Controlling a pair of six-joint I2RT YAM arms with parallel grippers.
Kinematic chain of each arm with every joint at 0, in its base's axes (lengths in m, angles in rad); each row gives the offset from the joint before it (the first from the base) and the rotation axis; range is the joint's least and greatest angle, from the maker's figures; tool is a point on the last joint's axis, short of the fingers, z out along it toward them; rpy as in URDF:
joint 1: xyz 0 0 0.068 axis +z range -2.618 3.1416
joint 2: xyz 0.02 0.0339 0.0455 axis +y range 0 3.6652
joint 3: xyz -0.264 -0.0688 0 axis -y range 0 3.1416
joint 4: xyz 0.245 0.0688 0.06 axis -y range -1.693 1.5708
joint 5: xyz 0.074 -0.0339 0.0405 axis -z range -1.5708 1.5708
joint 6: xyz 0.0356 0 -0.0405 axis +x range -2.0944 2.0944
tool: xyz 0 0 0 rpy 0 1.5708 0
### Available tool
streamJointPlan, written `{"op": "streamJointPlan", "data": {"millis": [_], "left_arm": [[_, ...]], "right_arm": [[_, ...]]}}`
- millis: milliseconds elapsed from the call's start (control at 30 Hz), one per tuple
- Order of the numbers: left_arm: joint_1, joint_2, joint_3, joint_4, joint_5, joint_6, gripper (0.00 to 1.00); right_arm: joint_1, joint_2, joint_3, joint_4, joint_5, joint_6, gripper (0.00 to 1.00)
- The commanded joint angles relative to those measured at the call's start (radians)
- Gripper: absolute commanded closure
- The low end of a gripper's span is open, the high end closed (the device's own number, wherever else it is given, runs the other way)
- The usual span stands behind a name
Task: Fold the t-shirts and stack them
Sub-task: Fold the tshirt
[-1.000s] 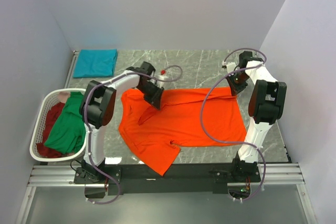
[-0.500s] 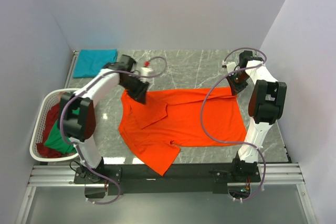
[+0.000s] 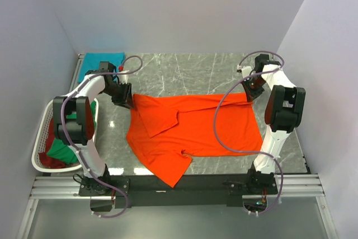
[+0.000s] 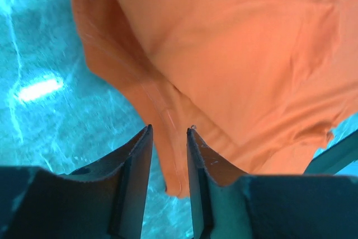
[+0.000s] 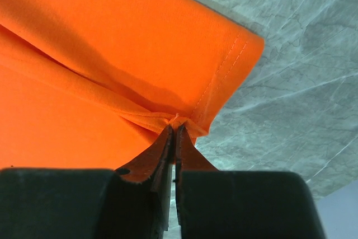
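Note:
A bright orange t-shirt lies spread flat across the middle of the marble table. My left gripper hovers at its far-left corner. In the left wrist view its jaws stand apart, with the shirt's hemmed edge showing in the gap. My right gripper is at the shirt's far-right corner. It is shut on the bunched hem of the orange t-shirt. A folded teal t-shirt lies at the back left, partly behind the left arm. A green t-shirt and a dark red one sit in the basket.
The white slatted laundry basket stands at the left edge of the table, beside the left arm's base. Purple cables loop over the orange shirt's right half. White walls close in the back and both sides. A metal rail runs along the near edge.
My left arm has swung leftward from the shirt's folded-in sleeve to its far-left corner, with its jaws now apart. The right gripper has kept its place and hold.

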Motion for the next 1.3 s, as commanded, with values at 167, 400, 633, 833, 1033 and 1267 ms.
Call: {"op": "streamJointPlan", "data": {"millis": [167, 400, 633, 833, 1033, 1267], "left_arm": [[-0.002, 0.083, 0.049, 0.112, 0.035, -0.159, 0.59], [-0.002, 0.166, 0.098, 0.124, 0.069, -0.198, 0.60], [-0.002, 0.177, 0.077, 0.135, 0.101, -0.206, 0.72], [-0.002, 0.131, 0.043, 0.087, 0.134, -0.175, 0.99], [0.000, 0.054, -0.029, 0.003, 0.117, -0.150, 0.99], [0.012, 0.025, -0.058, -0.023, 0.023, -0.144, 0.99]], "right_arm": [[-0.008, -0.064, -0.006, 0.003, 0.014, 0.009, 0.96], [-0.010, -0.062, -0.003, 0.002, 0.010, 0.012, 0.97], [-0.008, -0.052, 0.012, -0.006, 0.013, 0.015, 0.97], [-0.008, -0.044, 0.031, -0.017, 0.019, 0.006, 0.98], [-0.010, -0.055, 0.024, -0.021, 0.022, -0.003, 1.00], [-0.020, -0.059, 0.005, -0.014, 0.037, -0.015, 1.00]]}}
